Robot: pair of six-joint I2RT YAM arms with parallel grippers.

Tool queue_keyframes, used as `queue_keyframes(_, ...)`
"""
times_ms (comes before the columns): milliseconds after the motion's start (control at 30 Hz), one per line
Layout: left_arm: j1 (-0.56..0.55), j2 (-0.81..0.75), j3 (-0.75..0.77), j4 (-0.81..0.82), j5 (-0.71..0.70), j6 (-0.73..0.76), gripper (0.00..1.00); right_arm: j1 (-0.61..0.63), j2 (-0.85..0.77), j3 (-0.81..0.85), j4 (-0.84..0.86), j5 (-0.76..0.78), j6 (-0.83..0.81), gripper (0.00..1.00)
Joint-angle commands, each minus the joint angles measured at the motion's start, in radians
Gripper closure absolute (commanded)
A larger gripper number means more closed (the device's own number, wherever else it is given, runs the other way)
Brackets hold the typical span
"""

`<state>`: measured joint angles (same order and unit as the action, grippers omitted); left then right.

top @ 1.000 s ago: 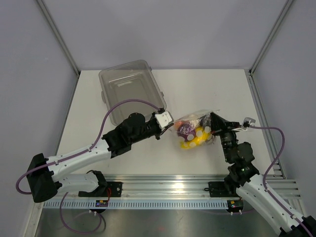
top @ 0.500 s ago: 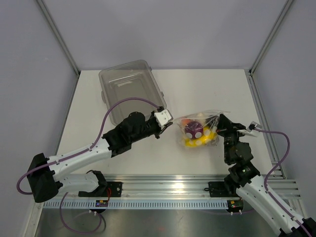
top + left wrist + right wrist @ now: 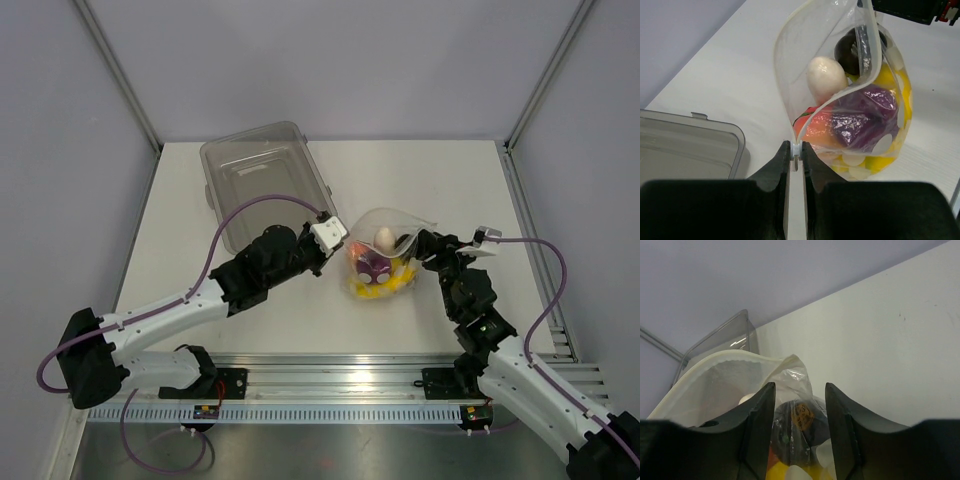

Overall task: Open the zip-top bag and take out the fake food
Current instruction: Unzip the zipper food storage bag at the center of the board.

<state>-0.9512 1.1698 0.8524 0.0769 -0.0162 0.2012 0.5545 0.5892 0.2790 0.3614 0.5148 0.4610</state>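
The zip-top bag [image 3: 385,225] lies mid-table, its mouth gaping. My left gripper [image 3: 338,248] is shut on the left end of its zip rim, seen pinched between the fingertips in the left wrist view [image 3: 796,152]. Inside the clear film [image 3: 800,60] sit the fake food pieces: a white rounded piece [image 3: 826,77], a dark round piece [image 3: 847,50], a purple piece [image 3: 867,112], and orange and yellow ones below. My right gripper [image 3: 418,248] stands open at the bag's right side. Its jaws [image 3: 799,400] straddle crinkled film and the dark round piece [image 3: 795,432].
A rigid clear-grey tub [image 3: 262,180] sits at the back left, just behind the left arm, and shows in the left wrist view [image 3: 685,145] and the right wrist view [image 3: 725,337]. Grey walls with metal posts close in the table.
My right gripper has let go of the bag's rim and opened. The bag has shifted left and its mouth has spread wider. The left gripper has kept its hold.
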Motion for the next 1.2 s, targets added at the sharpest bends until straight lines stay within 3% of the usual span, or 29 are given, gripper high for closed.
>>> queue_keyframes(0,0.005,-0.018,-0.004,0.089,-0.059,0.004,1.00,-0.002,-0.017,0.065,0.044,-0.078,-0.061,0.47)
queue_keyframes(400,0.005,-0.087,-0.073,0.172,0.001,0.024,1.00,-0.002,-0.137,0.058,-0.015,-0.065,-0.050,0.32)
queue_keyframes(500,0.005,-0.082,-0.066,0.158,0.001,0.018,1.00,-0.002,-0.091,0.136,-0.111,-0.090,-0.012,0.19)
queue_keyframes(633,0.005,-0.068,-0.053,0.146,-0.004,0.012,1.00,-0.002,0.044,0.302,-0.338,-0.016,0.125,0.12)
queue_keyframes(733,0.005,-0.059,-0.052,0.141,-0.007,0.009,1.00,-0.004,0.089,0.388,-0.484,0.008,0.229,0.10)
queue_keyframes(867,0.005,-0.050,-0.049,0.136,-0.016,0.001,1.00,-0.002,0.078,0.405,-0.530,0.005,0.266,0.10)
queue_keyframes(1033,0.005,-0.039,-0.036,0.127,-0.037,-0.009,1.00,-0.002,0.072,0.457,-0.648,0.028,0.268,0.12)
queue_keyframes(1167,0.005,-0.032,-0.032,0.119,-0.042,-0.013,1.00,-0.004,0.060,0.454,-0.636,-0.005,0.220,0.19)
